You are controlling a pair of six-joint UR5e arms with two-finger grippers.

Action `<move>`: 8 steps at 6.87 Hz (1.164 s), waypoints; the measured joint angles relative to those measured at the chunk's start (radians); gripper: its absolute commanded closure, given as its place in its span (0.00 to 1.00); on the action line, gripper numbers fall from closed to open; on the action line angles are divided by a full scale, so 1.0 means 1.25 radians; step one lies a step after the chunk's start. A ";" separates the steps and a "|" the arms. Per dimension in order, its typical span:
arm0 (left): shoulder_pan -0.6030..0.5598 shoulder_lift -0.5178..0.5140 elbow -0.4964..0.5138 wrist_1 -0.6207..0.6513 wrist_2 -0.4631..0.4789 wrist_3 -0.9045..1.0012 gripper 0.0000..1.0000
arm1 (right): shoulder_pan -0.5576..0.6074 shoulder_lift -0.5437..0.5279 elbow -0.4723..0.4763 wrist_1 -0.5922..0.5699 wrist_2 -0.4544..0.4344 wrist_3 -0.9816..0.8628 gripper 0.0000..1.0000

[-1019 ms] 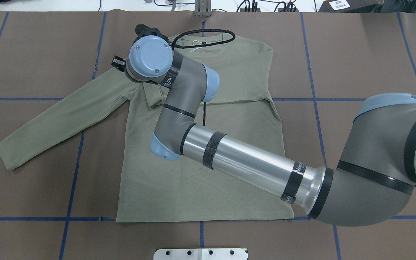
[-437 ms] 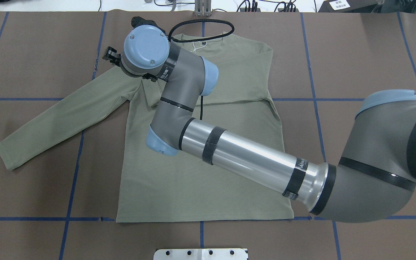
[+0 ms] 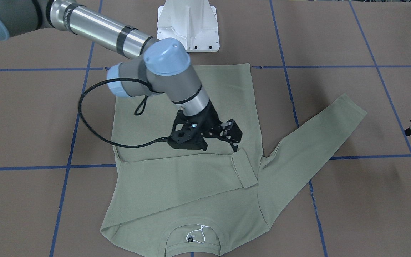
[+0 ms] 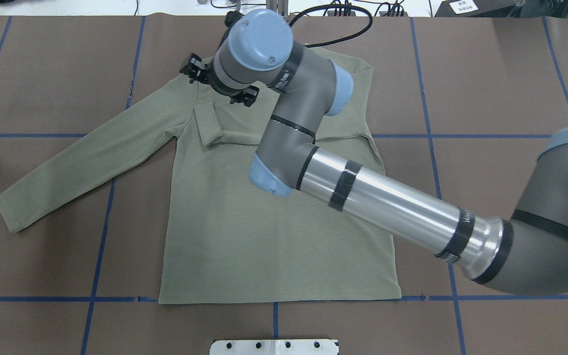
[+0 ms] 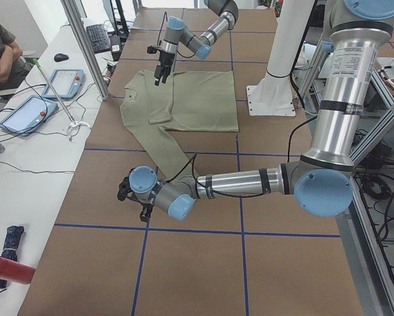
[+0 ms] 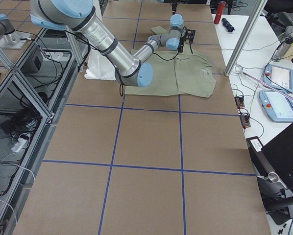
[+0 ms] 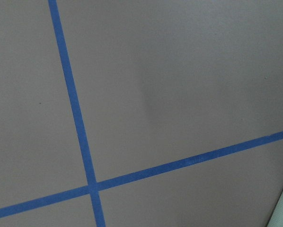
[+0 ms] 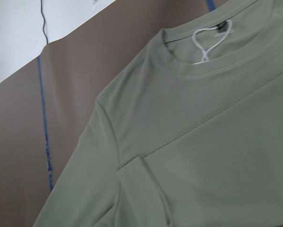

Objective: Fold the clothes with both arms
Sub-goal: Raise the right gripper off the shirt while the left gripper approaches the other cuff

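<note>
Sage shirt (image 4: 244,236), neck label (image 3: 190,238) hidden overhead

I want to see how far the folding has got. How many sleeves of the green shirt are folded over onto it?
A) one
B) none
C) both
A: one sleeve lies folded across the chest of the shirt, while the other sleeve stretches out flat on the table.
</note>
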 measured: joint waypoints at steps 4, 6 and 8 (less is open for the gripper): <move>0.130 0.088 0.001 -0.254 0.001 -0.282 0.03 | 0.153 -0.192 0.117 0.006 0.198 -0.079 0.01; 0.145 0.119 -0.025 -0.275 0.001 -0.313 0.04 | 0.161 -0.222 0.132 0.008 0.200 -0.095 0.01; 0.171 0.151 -0.084 -0.277 0.005 -0.345 0.07 | 0.159 -0.230 0.134 0.008 0.196 -0.097 0.01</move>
